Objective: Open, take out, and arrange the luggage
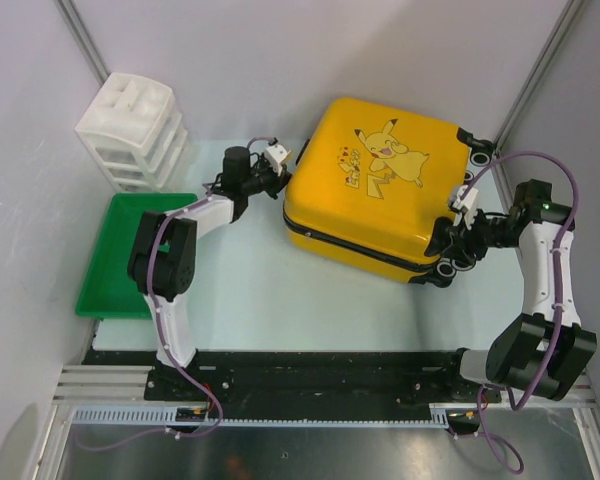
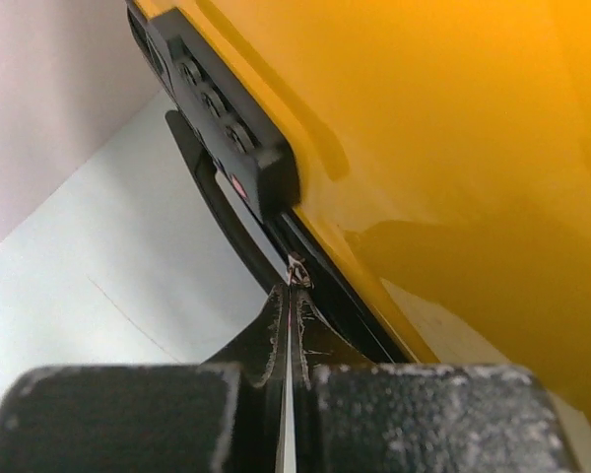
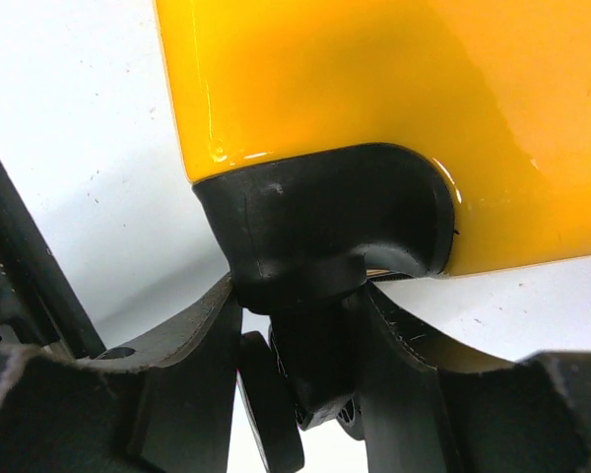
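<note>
The yellow Pikachu luggage [image 1: 380,180] lies flat and closed on the table, right of centre. My left gripper [image 1: 278,182] is at its left edge. In the left wrist view, that gripper [image 2: 294,291] is shut, its tips pinching a small zipper pull [image 2: 298,270] on the black zipper trim, just below the black lock block [image 2: 227,123] on the yellow shell [image 2: 453,148]. My right gripper [image 1: 450,243] is at the near right corner. In the right wrist view, that gripper [image 3: 310,325] is closed around the black wheel caster [image 3: 320,365] under the wheel housing [image 3: 315,217] of the yellow shell [image 3: 374,79].
A white plastic drawer unit [image 1: 132,130] stands at the back left. A green tray [image 1: 125,255] lies in front of it, beside the left arm. Walls close in on both sides. Bare table [image 1: 250,290] shows in front of the suitcase.
</note>
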You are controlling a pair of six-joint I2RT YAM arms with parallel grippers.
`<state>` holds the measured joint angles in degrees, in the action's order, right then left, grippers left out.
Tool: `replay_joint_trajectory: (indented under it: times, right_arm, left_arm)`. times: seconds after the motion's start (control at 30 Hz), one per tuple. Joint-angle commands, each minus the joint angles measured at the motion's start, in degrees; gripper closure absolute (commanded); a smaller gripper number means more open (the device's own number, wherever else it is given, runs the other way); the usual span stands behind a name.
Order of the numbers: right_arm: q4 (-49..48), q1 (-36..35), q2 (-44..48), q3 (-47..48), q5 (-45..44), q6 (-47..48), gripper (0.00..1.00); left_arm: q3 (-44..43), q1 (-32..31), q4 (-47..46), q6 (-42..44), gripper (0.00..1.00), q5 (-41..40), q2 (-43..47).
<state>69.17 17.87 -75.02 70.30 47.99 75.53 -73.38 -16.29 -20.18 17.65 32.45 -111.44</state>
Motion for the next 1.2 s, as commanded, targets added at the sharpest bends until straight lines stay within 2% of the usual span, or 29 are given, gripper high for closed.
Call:
replay_joint_trajectory:
  times: [0.0, 0.13, 0.17, 0.2, 0.27, 0.3, 0.47, 0.57, 0.63, 0.67, 0.7, 0.77, 0.83, 0.9, 1.03, 1.07, 1.1, 1.17]
  right_arm:
    - [1.15, 3.49, -1.09, -0.69, -12.21, 7.7, 1.0]
    - [-2.8, 4.1, -0.74, -0.61, -13.53, 5.78, 0.98]
    - [-3.85, 4.1, -0.22, -0.08, -13.79, 4.21, 0.88]
    - [-3.86, 4.1, 0.75, 0.53, -13.71, 2.8, 0.55]
    - [-2.9, 4.1, 1.81, 1.85, -13.01, -1.84, 0.23]
    - [-2.64, 4.1, 3.2, 2.46, -12.31, -3.27, 0.01]
    - [0.96, 4.1, 7.52, 3.0, -8.71, -8.19, 0.0]
    - [4.57, 3.93, 9.98, 5.1, -3.09, -10.47, 0.0]
    - [2.92, 2.62, 10.86, 7.2, 1.39, -16.96, 0.0]
    - [0.64, 1.74, 11.3, 7.74, 2.45, -20.65, 0.0]
    - [-6.86, 0.77, 11.56, 8.01, 3.33, -30.6, 0.0]
    - [-15.86, -2.48, 11.22, 7.74, 3.52, -40.5, 0.0]
    - [-28.48, -7.29, 9.99, 7.74, -0.07, -53.91, 0.01]
    - [-37.91, -10.65, 7.62, 7.74, -6.11, -59.25, 0.03]
    - [-46.13, -17.24, 2.7, 9.49, -15.36, -64.27, 0.04]
    - [-46.4, -17.69, 1.82, 11.07, -18.95, -64.19, 0.03]
    - [-45.53, -17.69, 0.07, 12.04, -20.72, -64.36, 0.03]
    - [-43.34, -17.17, -0.91, 13.97, -24.58, -65.15, 0.03]
  left_arm:
    - [-9.75, -0.14, -11.11, 3.1, 1.0, 5.43, -1.5]
    - [-10.65, -1.72, -11.28, 1.77, 1.0, 8.85, -1.6]
    - [-9.94, -2.07, -11.28, 1.69, 1.0, 9.3, -0.89]
    - [-8.89, -2.86, -11.28, 1.77, 1.0, 10.08, -0.02]
    - [-5.03, -3.74, -11.28, 2.12, 1.0, 11.75, 2.62]
    - [-2.49, -4.53, -11.37, 2.47, 1.0, 12.02, 3.59]
    - [2.36, -6.12, -11.46, 2.13, 1.0, 11.41, 7.46]
    - [3.86, -6.82, -11.46, 2.04, 1.0, 11.06, 9.04]
    - [5.09, -7.96, -11.46, 2.21, 1.0, 11.5, 9.83]
    - [5.44, -9.01, -11.46, 2.21, 1.0, 11.59, 10.36]
    - [6.32, -9.54, -11.46, 2.13, 1.0, 11.76, 11.15]
    - [7.02, -11.47, -11.46, 1.95, 1.0, 11.85, 11.77]
    - [8.08, -12.79, -11.37, 0.9, 1.0, 12.11, 12.65]
    - [9.57, -14.9, -11.45, 0.02, 1.0, 12.38, 13.61]
    - [11.42, -17.45, -11.37, -2.17, 0.99, 12.03, 15.02]
    - [11.42, -17.37, -11.45, -4.62, 0.94, 10.98, 15.37]
    - [11.07, -17.02, -11.28, -6.21, 0.77, 9.41, 15.81]
    - [9.93, -14.05, -10.32, -12.51, 0.51, 7.55, 17.39]
